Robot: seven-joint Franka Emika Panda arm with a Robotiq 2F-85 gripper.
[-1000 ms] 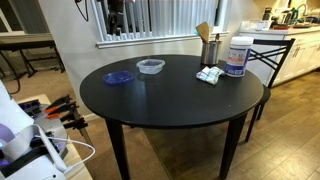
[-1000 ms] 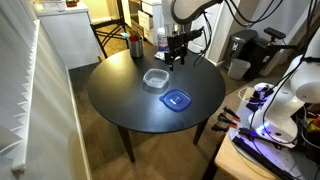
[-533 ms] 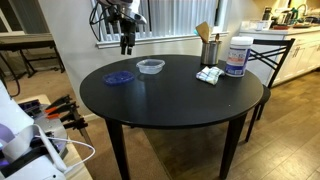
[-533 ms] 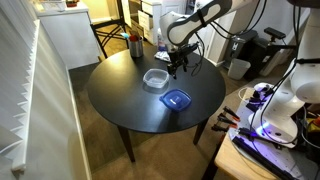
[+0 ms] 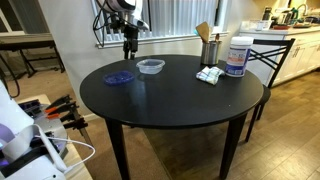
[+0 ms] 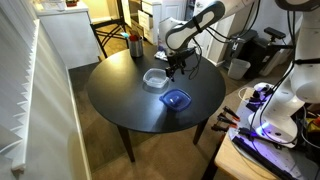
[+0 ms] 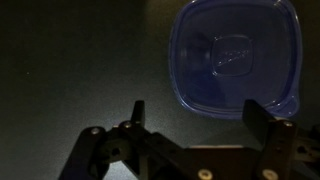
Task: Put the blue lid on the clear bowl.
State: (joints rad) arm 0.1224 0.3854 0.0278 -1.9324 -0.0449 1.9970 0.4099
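Observation:
The blue lid (image 5: 119, 77) lies flat on the round black table (image 5: 180, 100), near its edge. It also shows in an exterior view (image 6: 177, 99) and fills the upper right of the wrist view (image 7: 235, 58). The clear bowl (image 5: 150, 66) stands on the table beside the lid, apart from it, and shows in an exterior view (image 6: 155, 78). My gripper (image 5: 129, 44) hangs above the table close to the lid and bowl. In the wrist view its fingers (image 7: 195, 110) are spread wide and empty, with the lid just beyond them.
A large white tub with a blue label (image 5: 238, 56), a metal cup with utensils (image 5: 210, 48) and a folded cloth (image 5: 209, 75) stand at the table's far side. A chair (image 5: 268, 55) is behind them.
My arm has come down toward the lid. The lid and bowl have not moved.

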